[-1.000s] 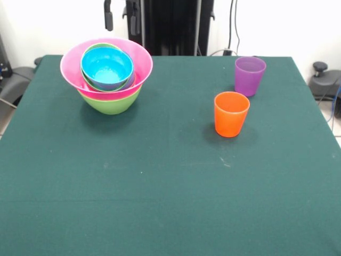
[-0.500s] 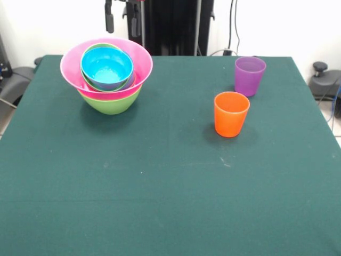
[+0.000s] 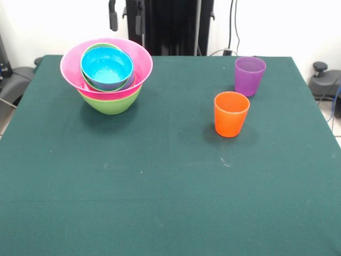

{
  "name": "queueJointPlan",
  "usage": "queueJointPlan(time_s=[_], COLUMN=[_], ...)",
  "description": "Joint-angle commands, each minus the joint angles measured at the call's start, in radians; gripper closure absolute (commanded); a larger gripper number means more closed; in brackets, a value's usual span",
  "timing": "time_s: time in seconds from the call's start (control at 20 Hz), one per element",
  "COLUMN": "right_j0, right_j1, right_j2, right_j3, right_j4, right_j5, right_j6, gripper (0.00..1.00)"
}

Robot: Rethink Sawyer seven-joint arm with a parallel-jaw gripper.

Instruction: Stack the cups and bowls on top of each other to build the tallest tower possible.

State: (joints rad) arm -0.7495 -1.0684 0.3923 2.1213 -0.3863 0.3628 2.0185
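Note:
The tower (image 3: 106, 74) stands at the far left of the green table: a lime green bowl (image 3: 110, 103) at the base, a huge pink bowl (image 3: 138, 64) in it, and smaller bowls nested inside with a cyan bowl (image 3: 106, 66) on top. The purple cup (image 3: 250, 75) stands upright at the far right. The orange cup (image 3: 231, 114) stands upright just in front of it. My gripper (image 3: 125, 18) shows at the top edge, above and behind the tower. Its two dark fingers (image 3: 113, 16) hang apart, open and empty.
The black pedestal (image 3: 170, 26) stands behind the table's far edge, with cables beside it. Grey and black gear lies off the table at the left (image 3: 13, 77) and at the right (image 3: 325, 80).
The gripper's fingers have shifted slightly to the right at the top edge. The cups and the tower have not moved.

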Motion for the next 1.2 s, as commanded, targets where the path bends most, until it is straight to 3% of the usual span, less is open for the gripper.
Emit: queueJointPlan(time_s=[0.05, 0.25, 0.65, 0.85, 1.0, 1.2], right_j0=[0.118, 0.184, 0.325, 0.365, 0.394, 0.419], right_j1=[-0.039, -0.028, 0.065, 0.081, 0.137, 0.183], right_j2=[0.033, -0.002, -0.071, -0.087, -0.097, -0.11], right_j3=[0.024, -0.036, -0.229, -0.3, -0.376, -0.409], right_j4=[0.081, 0.093, 0.078, 0.087, 0.086, 0.093], right_j5=[0.118, 0.157, 0.248, 0.3, 0.313, 0.275], right_j6=[0.075, 0.095, 0.141, 0.141, 0.146, 0.153], gripper=[0.0, 0.0, 0.0, 0.0, 0.0, 0.0])
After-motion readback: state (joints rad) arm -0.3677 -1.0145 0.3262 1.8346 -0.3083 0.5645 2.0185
